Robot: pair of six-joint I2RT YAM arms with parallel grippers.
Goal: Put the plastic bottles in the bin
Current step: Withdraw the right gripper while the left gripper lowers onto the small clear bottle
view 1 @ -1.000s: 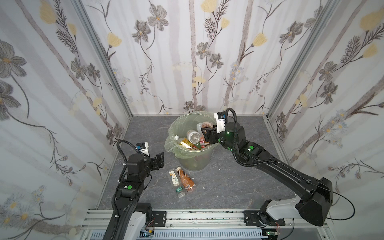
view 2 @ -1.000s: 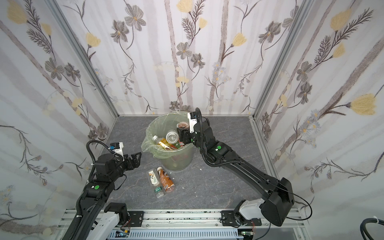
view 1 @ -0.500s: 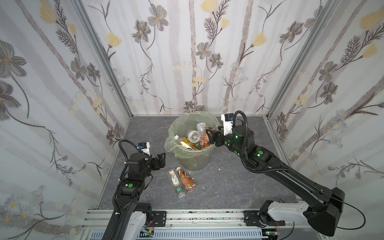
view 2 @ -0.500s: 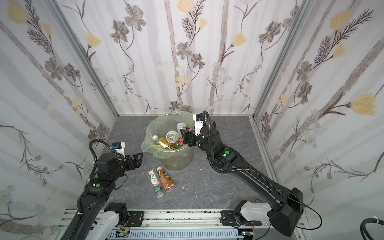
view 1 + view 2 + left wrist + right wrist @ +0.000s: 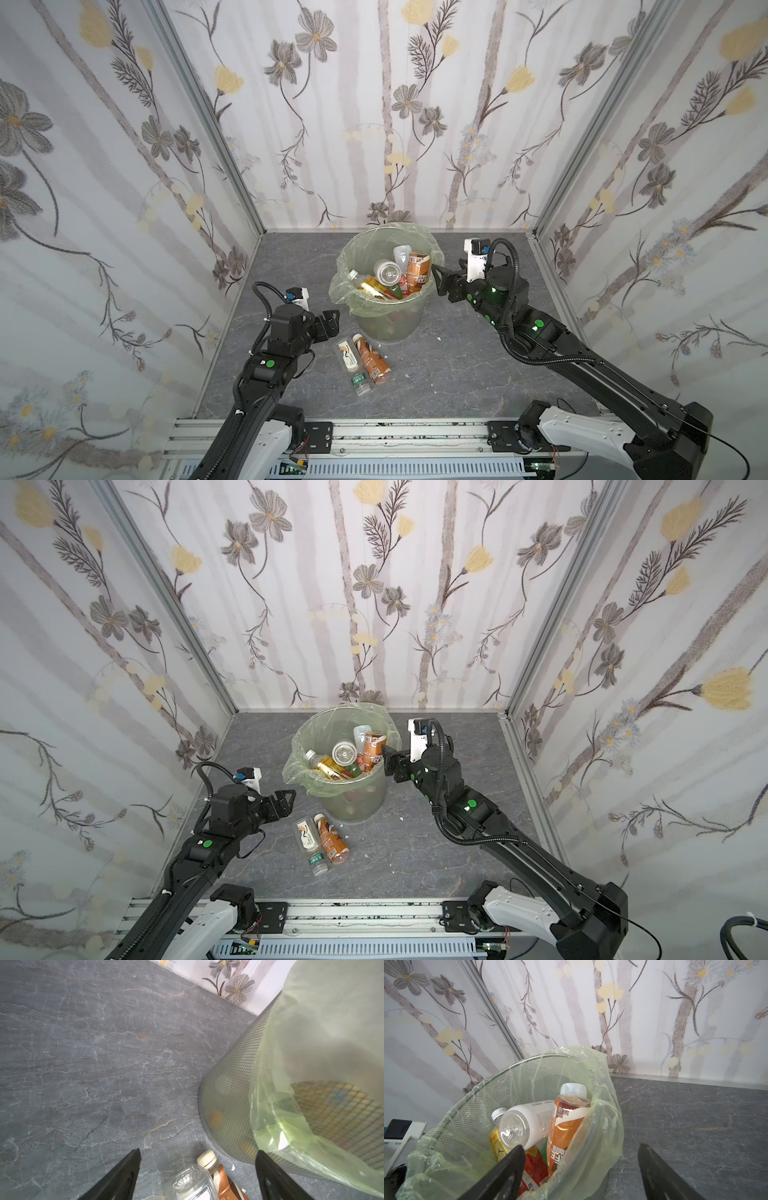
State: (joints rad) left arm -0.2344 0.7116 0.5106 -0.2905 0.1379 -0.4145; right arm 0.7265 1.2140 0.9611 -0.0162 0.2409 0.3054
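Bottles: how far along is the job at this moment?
Done: several bottles, among them a brown coffee-label bottle and a white bottle, lie in the bin. In hand: nothing; the right pincer is open at the bin's rim, the left pincer open and empty. Left: a clear bottle and an orange-brown bottle lie side by side on the table before the bin, near the left pincer.

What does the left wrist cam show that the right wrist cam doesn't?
Left wrist only: clear bottle and brown bottle lying on the floor by the base of the bin. Right wrist only: the bin's inside, holding a white bottle and an orange coffee bottle among others. Both: bin, green bag, floor, flowered wall; left pincer and right pincer each open, empty.
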